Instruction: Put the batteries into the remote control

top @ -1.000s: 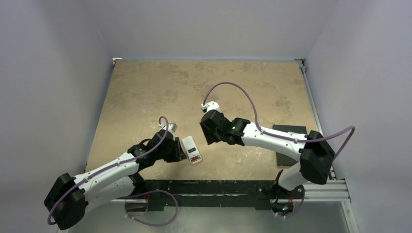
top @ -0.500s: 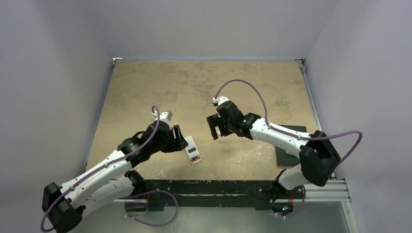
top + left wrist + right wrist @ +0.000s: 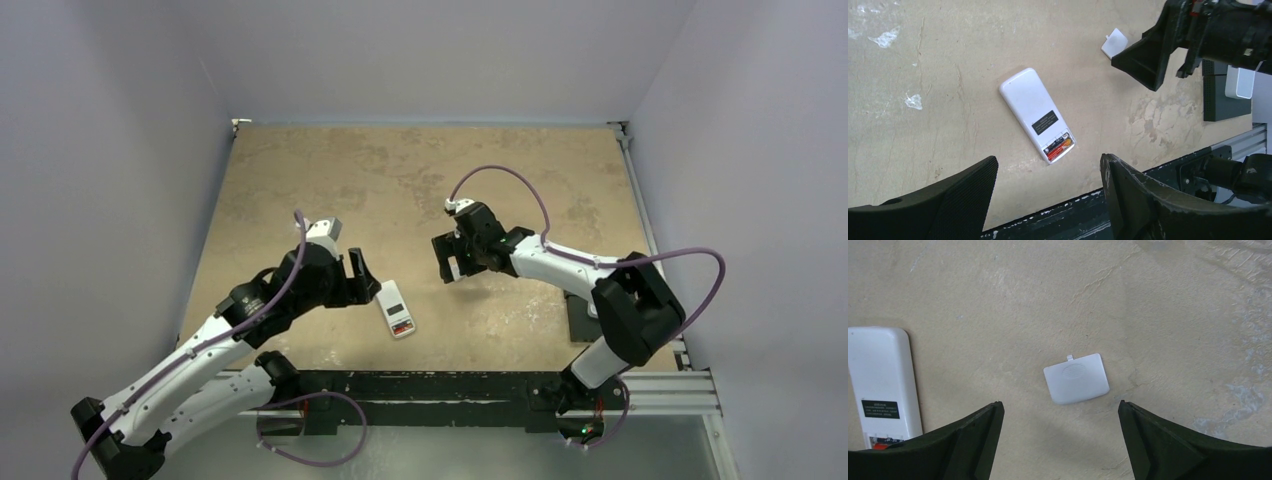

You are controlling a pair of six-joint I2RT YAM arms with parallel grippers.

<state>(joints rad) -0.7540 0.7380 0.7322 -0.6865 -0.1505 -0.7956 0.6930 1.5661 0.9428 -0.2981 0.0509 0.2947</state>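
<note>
**Hidden and cut off:** The remote control [image 3: 1034, 111] lies back-up close to the desk's near edge, a little left of its middle, uncovered at the end toward that edge. The batteries [image 3: 1058, 148] show there as a red-and-orange sliver. Whether one or two sit inside is too small to tell.

In your right wrist view the remote is cropped by the left frame edge and by a finger [image 3: 948, 445], with only a speck of red showing. The loose white cover [image 3: 1076, 378] lies flat on the desk [image 3: 400, 170], right of the remote, farther from the near edge and apart from it. From the top camera it is hard to make out beneath the right gripper [image 3: 449, 258], which also hides part of it in the left wrist view.

Toward the near-right corner, a dark pad [image 3: 1219, 100] with a pale grey block [image 3: 1238, 82] is largely covered by the right arm [image 3: 560, 265].

**Arms:** Your left gripper [image 3: 364, 280] hangs just left of the remote, fingers spread wide and holding nothing. The left arm [image 3: 200, 345] is stretched out from the near-left corner. Your right gripper hovers over the cover, jaws likewise wide apart and empty, with the forearm reaching in from the right edge.
</note>
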